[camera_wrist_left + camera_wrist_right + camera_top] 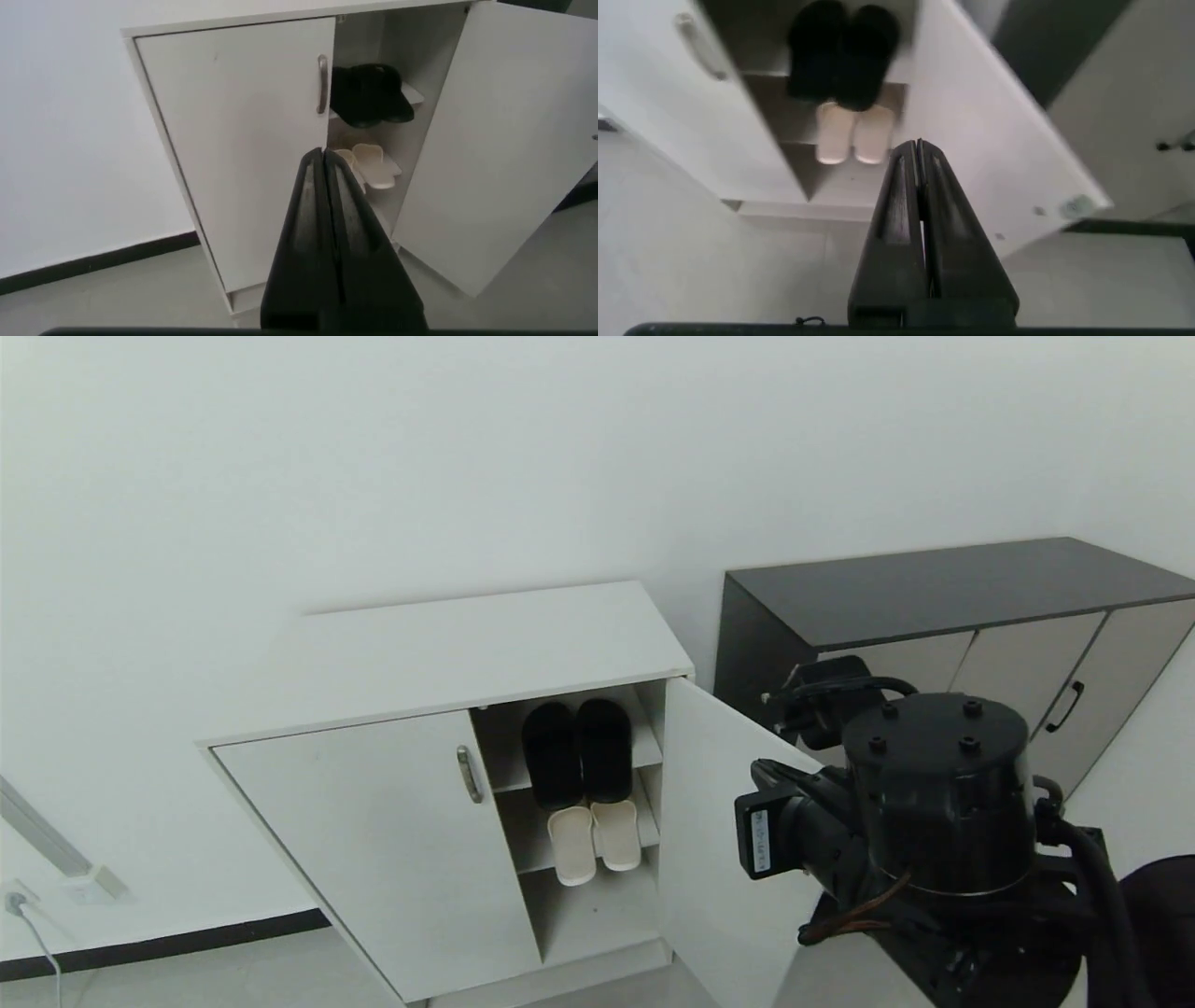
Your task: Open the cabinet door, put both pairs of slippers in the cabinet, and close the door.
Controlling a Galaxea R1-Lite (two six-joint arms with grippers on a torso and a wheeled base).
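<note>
Head view: the white cabinet (467,644) has its right door (719,821) swung wide open and its left door (373,840) shut. Black slippers (579,751) sit on the upper shelf (651,739), white slippers (593,840) on the shelf below (523,849), both pairs hanging a bit over the front edge.

Left wrist view: left end effector (322,154) is pinched closed on nothing, out in front of the cabinet.

Right wrist view: right end effector (918,147) is closed too, empty, just off the open door.

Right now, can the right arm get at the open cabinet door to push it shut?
Probably yes: the shut right gripper hangs before the open door with nothing between, and the black slippers and white slippers sit inside.
</note>
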